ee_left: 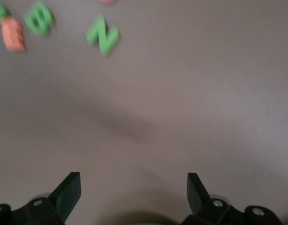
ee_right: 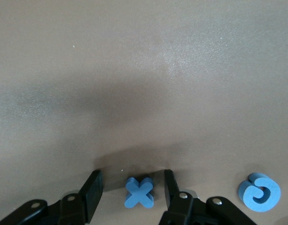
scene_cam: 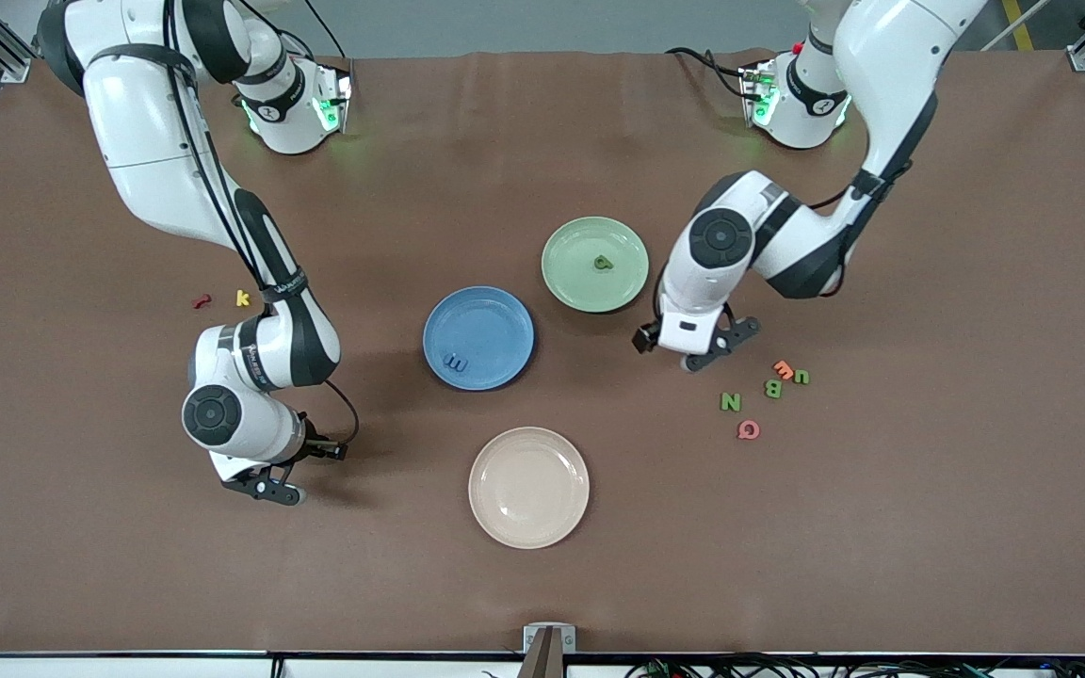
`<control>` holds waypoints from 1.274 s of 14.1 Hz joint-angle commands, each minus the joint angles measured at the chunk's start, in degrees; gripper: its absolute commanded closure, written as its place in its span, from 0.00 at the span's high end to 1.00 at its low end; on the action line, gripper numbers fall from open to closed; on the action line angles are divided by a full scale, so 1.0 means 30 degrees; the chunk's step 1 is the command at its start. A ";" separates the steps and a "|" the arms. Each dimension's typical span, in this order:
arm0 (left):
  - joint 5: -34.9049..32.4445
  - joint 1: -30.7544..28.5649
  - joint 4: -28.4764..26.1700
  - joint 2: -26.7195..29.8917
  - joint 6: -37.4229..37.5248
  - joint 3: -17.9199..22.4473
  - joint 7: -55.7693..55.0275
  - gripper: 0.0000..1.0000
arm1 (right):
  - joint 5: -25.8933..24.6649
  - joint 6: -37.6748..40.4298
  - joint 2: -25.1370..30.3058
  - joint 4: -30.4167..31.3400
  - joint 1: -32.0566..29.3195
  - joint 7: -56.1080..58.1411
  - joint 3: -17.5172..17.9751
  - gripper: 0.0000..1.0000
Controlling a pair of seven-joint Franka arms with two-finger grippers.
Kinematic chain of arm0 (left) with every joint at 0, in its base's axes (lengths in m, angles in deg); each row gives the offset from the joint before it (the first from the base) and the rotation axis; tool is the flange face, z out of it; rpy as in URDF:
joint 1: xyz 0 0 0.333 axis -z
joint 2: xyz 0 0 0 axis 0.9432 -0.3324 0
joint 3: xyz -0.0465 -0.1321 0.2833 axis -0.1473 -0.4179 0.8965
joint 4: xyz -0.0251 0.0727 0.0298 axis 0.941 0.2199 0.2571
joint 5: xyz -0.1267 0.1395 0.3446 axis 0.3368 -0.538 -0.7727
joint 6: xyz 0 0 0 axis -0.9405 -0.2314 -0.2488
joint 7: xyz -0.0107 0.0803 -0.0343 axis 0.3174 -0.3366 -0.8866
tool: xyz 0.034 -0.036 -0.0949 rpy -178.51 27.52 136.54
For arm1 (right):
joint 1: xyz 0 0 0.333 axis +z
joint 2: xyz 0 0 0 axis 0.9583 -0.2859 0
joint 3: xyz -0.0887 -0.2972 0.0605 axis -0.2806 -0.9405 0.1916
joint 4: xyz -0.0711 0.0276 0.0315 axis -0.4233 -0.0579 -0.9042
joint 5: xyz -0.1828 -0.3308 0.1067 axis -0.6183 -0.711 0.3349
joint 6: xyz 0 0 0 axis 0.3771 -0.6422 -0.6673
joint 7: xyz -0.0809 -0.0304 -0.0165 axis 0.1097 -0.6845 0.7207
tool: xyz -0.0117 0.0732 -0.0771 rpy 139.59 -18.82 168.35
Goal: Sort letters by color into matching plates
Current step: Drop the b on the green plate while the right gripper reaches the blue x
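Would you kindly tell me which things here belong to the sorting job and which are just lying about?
Job: blue plate, green plate, blue letters, green letters.
Lying about: cream plate, orange letter, pink letter, red letter, yellow letter.

Cream plate (scene_cam: 528, 487) nearest camera; red letter (scene_cam: 202, 301), yellow k (scene_cam: 242, 298) together; orange letter (scene_cam: 783, 369); pink Q (scene_cam: 748, 429).

Wide bare tabletop (scene_cam: 599, 122) between the arm bases and along the edge nearest the front camera. Three plates crowd the middle: blue plate (scene_cam: 478, 337), green plate (scene_cam: 595, 264), cream plate (scene_cam: 528, 487), with narrow lanes between them. Right gripper (ee_right: 132, 190) is low, jaws straddling the blue X (ee_right: 139, 192); blue curl letter (ee_right: 259, 192) lies just beside. Left gripper (ee_left: 133, 190) has bare tabletop below, jaws wide; letter cluster round the green N (scene_cam: 730, 402) lies near.
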 commanded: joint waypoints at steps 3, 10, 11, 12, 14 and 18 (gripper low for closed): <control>-0.0572 -0.2122 0.0215 0.0252 0.0378 -0.0043 0.3771 1.00 | -0.0264 0.1191 0.0231 0.0558 -0.0144 0.0074 0.0182 0.61; -0.3029 -0.4554 0.0275 -0.0158 0.0378 -0.0014 0.7905 0.99 | -0.0264 0.1193 0.0231 0.0529 -0.0144 0.0074 0.0182 0.51; -0.3236 -0.4906 0.0246 -0.0158 0.0378 -0.0043 0.8577 0.99 | -0.0264 0.1192 0.0231 0.0529 -0.0173 0.0074 0.0182 0.50; -0.3239 -0.5084 0.0246 -0.0158 0.0378 -0.0043 0.9396 0.99 | -0.0264 0.1163 0.0231 0.0529 -0.0173 0.0074 0.0182 0.49; -0.3239 -0.5755 0.0246 -0.0129 0.0378 -0.0043 1.1387 0.98 | -0.0264 0.1134 0.0231 0.0500 -0.0173 0.0074 0.0182 0.45; -0.3268 -0.7016 0.0129 0.0018 0.0378 -0.0072 1.5170 0.98 | -0.0264 0.1075 0.0231 0.0499 -0.0173 0.0103 0.0182 0.24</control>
